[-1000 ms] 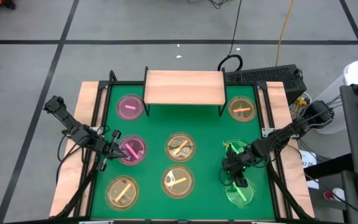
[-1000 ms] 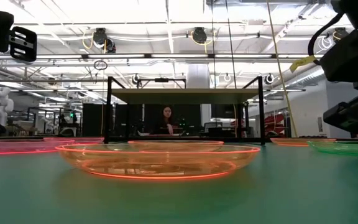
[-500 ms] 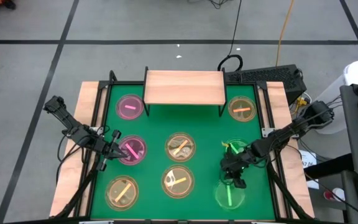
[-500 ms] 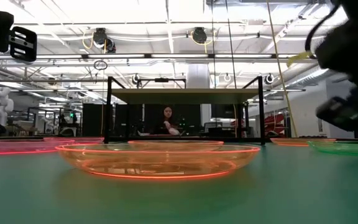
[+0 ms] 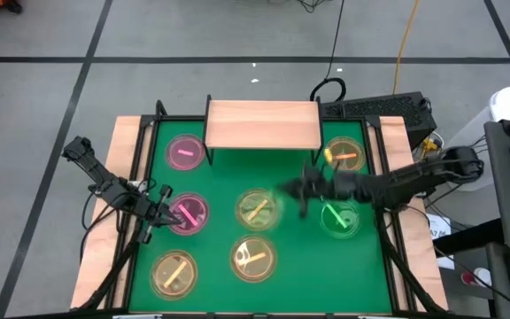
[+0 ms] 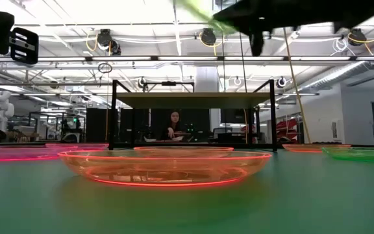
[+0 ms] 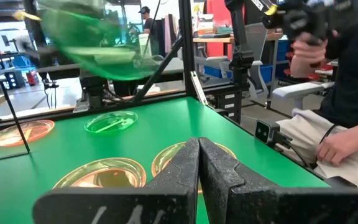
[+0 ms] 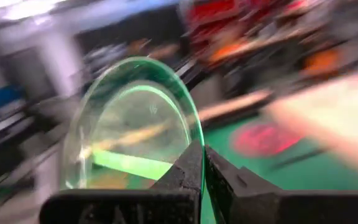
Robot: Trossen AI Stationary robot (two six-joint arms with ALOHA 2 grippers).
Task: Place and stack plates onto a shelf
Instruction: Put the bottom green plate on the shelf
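My right gripper (image 5: 292, 190) reaches level over the table's middle, shut on a green plate (image 8: 129, 124), which shows as a blur high above the table (image 7: 86, 34). Another green plate (image 5: 339, 217) lies flat on the table under the right arm. Two pink plates (image 5: 185, 152) (image 5: 189, 213) and several amber ones (image 5: 257, 210) lie flat on the green table. The light-wood shelf (image 5: 262, 124) stands at the far edge with a bare top. My left gripper (image 5: 162, 213) waits shut by the nearer pink plate's left side. My right gripper pinches the green plate's rim (image 8: 197, 134) between its two fingers. The fingers come level from the table's right. The plate is lifted clear of the table and stands tilted, nearly on edge, ahead of the fingers.
Black frame rails (image 5: 140, 177) run along the table's left and right sides. A person (image 7: 347, 93) sits beyond the near right corner. Bare green surface (image 5: 335, 275) lies at the near right, where the lifted plate lay.
My right gripper has taken hold of the near-right green plate and swung up and toward the table's middle and far edge. It has tipped from pointing down to pointing level. The plate first slid a little left, then came clear of the table and tipped on edge.
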